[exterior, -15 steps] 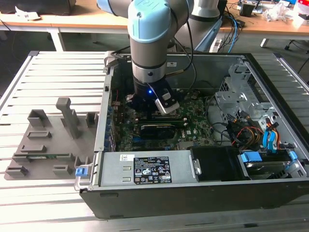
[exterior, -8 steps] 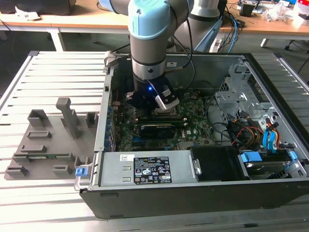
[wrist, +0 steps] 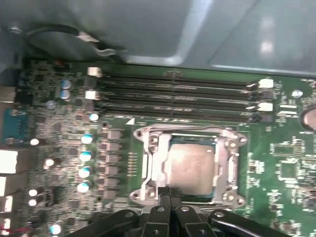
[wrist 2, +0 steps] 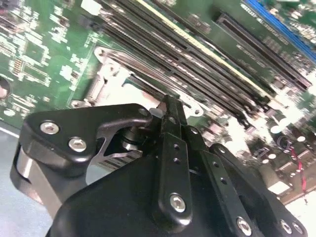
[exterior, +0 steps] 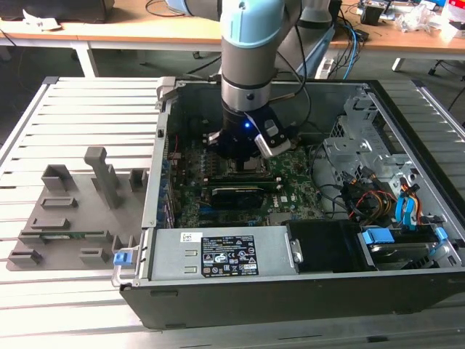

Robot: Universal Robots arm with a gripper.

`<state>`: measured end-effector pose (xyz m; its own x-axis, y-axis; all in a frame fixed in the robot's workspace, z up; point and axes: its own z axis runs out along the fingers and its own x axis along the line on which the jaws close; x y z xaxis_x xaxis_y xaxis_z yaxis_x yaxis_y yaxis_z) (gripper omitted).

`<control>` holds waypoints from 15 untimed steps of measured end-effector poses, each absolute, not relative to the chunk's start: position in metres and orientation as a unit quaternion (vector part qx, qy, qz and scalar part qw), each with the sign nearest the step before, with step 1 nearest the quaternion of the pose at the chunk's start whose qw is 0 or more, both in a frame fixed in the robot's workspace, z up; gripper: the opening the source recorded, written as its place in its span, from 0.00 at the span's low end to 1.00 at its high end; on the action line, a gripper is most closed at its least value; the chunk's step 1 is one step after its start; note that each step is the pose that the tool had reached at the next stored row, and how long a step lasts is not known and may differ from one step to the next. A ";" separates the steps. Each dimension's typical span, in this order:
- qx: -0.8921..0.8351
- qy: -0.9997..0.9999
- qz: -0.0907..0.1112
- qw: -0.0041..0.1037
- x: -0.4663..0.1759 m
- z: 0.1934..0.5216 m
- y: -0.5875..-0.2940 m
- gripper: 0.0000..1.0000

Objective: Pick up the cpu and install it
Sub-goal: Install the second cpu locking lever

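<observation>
The cpu [wrist: 190,168], a pale silver square chip, lies flat inside the metal-framed socket [wrist: 148,163] on the green motherboard. In the first wrist view my gripper [wrist: 170,191] is at the socket's edge, right beside the chip, its two black fingers pressed together with nothing between them. The second wrist view shows the same shut fingertips [wrist 2: 170,104] close over the shiny socket frame [wrist 2: 106,81]. In the exterior view the arm reaches down into the open computer case, with the gripper [exterior: 243,154] low over the middle of the board.
Long memory slots [wrist: 173,96] run beside the socket. A black card [exterior: 236,195] stands just in front of it. Cables and a metal drive cage [exterior: 360,145] crowd the exterior view's right. A grey holder tray [exterior: 73,211] lies outside the case on the left.
</observation>
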<state>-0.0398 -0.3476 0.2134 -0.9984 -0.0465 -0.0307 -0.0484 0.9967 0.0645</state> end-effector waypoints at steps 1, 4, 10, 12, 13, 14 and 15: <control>-0.024 0.999 0.029 0.013 -0.033 0.213 -0.345 0.11; -0.024 0.999 0.021 0.011 -0.020 0.213 -0.339 0.11; -0.024 1.000 -0.004 0.010 -0.015 0.227 -0.325 0.11; -0.024 1.000 -0.010 0.010 -0.015 0.239 -0.321 0.11; -0.024 1.000 -0.011 0.010 -0.015 0.243 -0.321 0.11; -0.024 1.000 -0.013 0.010 -0.015 0.253 -0.320 0.11; -0.024 1.000 -0.014 0.010 -0.015 0.262 -0.319 0.11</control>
<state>-0.0153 -0.3194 0.2615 -0.9986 -0.0486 -0.0195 -0.0481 0.9984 -0.0285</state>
